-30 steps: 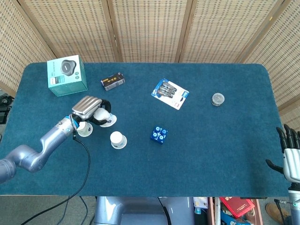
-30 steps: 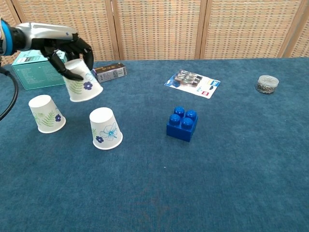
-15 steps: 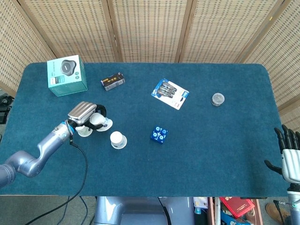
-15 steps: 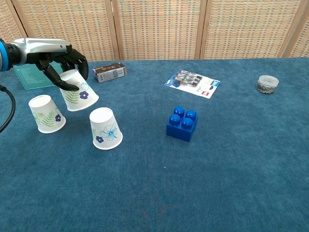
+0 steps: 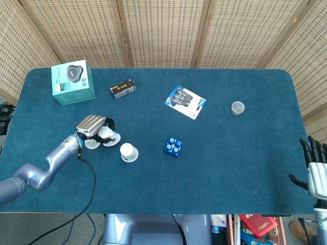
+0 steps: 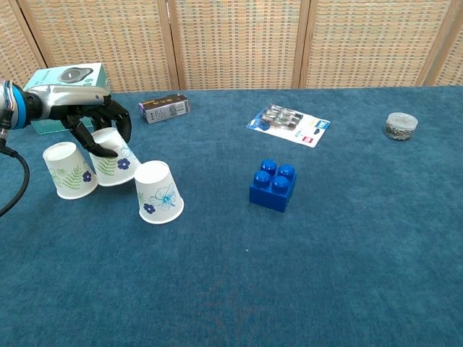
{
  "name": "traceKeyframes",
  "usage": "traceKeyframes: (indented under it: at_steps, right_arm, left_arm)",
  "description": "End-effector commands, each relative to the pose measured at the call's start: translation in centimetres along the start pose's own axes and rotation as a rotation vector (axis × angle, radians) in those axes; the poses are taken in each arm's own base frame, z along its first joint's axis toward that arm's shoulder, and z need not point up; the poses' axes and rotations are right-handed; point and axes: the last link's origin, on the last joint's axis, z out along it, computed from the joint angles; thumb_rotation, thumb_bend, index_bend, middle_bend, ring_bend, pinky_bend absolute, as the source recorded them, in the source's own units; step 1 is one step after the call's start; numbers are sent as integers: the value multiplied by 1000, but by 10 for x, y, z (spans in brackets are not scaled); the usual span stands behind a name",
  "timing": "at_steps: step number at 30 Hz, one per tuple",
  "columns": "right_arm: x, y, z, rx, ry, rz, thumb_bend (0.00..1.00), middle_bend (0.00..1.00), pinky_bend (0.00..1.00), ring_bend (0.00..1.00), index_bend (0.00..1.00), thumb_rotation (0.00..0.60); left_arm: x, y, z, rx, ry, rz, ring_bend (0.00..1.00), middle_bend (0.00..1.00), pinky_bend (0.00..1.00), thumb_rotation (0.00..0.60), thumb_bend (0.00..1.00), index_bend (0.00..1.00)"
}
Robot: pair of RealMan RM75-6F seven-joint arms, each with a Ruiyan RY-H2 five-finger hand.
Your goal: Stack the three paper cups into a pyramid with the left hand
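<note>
Three white paper cups with blue and green flower prints are upside down, two of them standing on the blue table. My left hand [image 6: 92,124] [image 5: 93,126] grips the middle cup [image 6: 117,161] [image 5: 108,137] from above, low between the other two and tilted a little. The left cup [image 6: 69,170] [image 5: 92,143] stands just beside it, and the right cup [image 6: 158,191] [image 5: 128,152] stands free nearer the front. My right hand [image 5: 317,171] hangs at the table's right edge with its fingers apart and nothing in it.
A blue toy brick [image 6: 273,185] sits mid-table. A teal box [image 6: 64,85] stands behind my left hand, a small dark box [image 6: 164,108] further right. A battery pack [image 6: 289,123] and a small round tin [image 6: 400,125] lie toward the back right.
My left hand has come down and toward the front with the cup, from above the table to a spot between the other two cups. The right hand has hardly moved.
</note>
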Motion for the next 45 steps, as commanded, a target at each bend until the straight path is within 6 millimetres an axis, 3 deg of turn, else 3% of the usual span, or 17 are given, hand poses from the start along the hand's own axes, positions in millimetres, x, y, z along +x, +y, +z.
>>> traceKeyframes:
  at_steps: [1, 13, 16, 20, 22, 30, 36, 41, 45]
  right_arm:
    - [0, 0, 0, -2, 0, 0, 0, 0, 0, 0, 0, 600]
    - [-1, 0, 0, 1, -1, -2, 0, 0, 0, 0, 0, 600]
    - [0, -1, 0, 1, 2, -2, 0, 0, 0, 0, 0, 600]
    - [0, -1, 0, 2, 3, 0, 0, 0, 0, 0, 0, 600]
    - [0, -1, 0, 3, 3, 0, 0, 0, 0, 0, 0, 600]
    - [1, -2, -1, 6, 3, 5, 0, 0, 0, 0, 0, 600]
    - [1, -2, -1, 7, 4, 6, 0, 0, 0, 0, 0, 600]
    - [2, -2, -2, 7, 5, 7, 0, 0, 0, 0, 0, 600]
    - [3, -1, -1, 3, 9, 10, 0, 0, 0, 0, 0, 600]
  left_arm:
    - [-3, -2, 1, 6, -10, 9, 459, 430, 409, 600, 313, 475]
    - [-5, -8, -2, 30, -26, 5, 414, 360, 386, 600, 313, 449]
    - [-5, -8, -2, 27, -35, -2, 356, 290, 366, 600, 311, 372]
    - [-3, -10, -4, 33, -72, 16, 146, 63, 194, 600, 291, 141]
    - [-1, -8, -6, 30, -76, -2, 97, 9, 159, 600, 277, 54]
    - [16, -5, -17, 4, -45, -14, 30, 0, 109, 600, 272, 0]
    - [27, 20, -31, -121, 39, 0, 31, 0, 109, 600, 272, 0]
    - [19, 54, -47, -260, -2, 173, 60, 13, 109, 600, 272, 0]
    - [9, 68, -49, -301, -22, 278, 75, 18, 109, 600, 271, 2]
